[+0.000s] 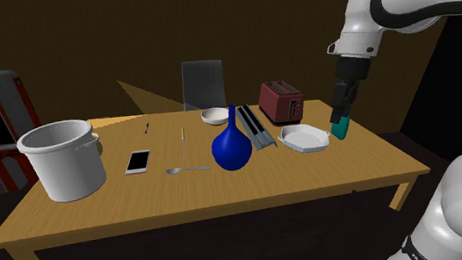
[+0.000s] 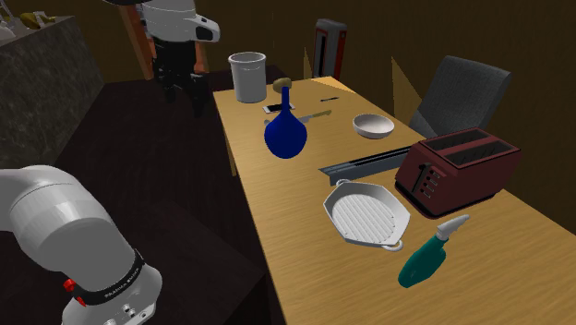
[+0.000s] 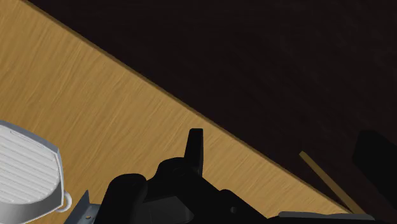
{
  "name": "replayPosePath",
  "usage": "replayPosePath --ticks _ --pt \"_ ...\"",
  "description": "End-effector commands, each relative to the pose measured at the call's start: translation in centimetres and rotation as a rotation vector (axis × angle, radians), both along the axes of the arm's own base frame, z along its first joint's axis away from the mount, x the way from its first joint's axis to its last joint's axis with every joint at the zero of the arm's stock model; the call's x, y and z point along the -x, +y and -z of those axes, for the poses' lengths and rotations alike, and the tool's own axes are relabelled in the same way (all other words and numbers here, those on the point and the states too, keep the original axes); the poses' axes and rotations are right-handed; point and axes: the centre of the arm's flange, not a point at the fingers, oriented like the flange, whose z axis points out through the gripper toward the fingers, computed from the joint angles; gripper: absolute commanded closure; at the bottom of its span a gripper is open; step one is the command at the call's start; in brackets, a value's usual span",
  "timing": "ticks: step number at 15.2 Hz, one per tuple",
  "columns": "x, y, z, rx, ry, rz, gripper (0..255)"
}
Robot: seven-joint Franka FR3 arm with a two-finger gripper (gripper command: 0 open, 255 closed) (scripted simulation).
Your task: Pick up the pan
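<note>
Gripper (image 2: 184,100) hangs in the air on the white arm. From the second exterior view I read its two black fingers as spread, with nothing between them. On my shoulder camera it sits over the right end of the wooden table (image 1: 227,191). The pan (image 1: 303,138) lies at about eight o'clock from the fingertips, near but clear of them.

The pan is pale with a ribbed floor. It rests flat on the wood, untouched. In that same shoulder view a red toaster (image 1: 281,100) stands at the pan's eleven o'clock. A blue vase (image 1: 232,147) stands upright at its nine o'clock. A teal-handled tool (image 1: 340,129) lies just beside it at three o'clock, right under the gripper as I see it.

Further along at nine o'clock are a spoon (image 1: 187,169), a phone (image 1: 138,161) and a big white pot (image 1: 63,158). A small bowl (image 1: 215,115) sits behind the vase.

My wrist camera catches the pan's ribbed corner off to one side of the hand. It also shows the table's edge, with dark floor beyond it.
</note>
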Motion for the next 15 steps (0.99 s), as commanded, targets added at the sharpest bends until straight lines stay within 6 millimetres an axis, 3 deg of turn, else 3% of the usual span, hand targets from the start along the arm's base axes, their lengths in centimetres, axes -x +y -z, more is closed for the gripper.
replayPosePath --ticks 1,15 --pt "0.0 0.0 0.0 0.000 0.000 0.000 0" --pt "-7.1 -14.7 8.3 -0.006 -0.039 0.038 0"
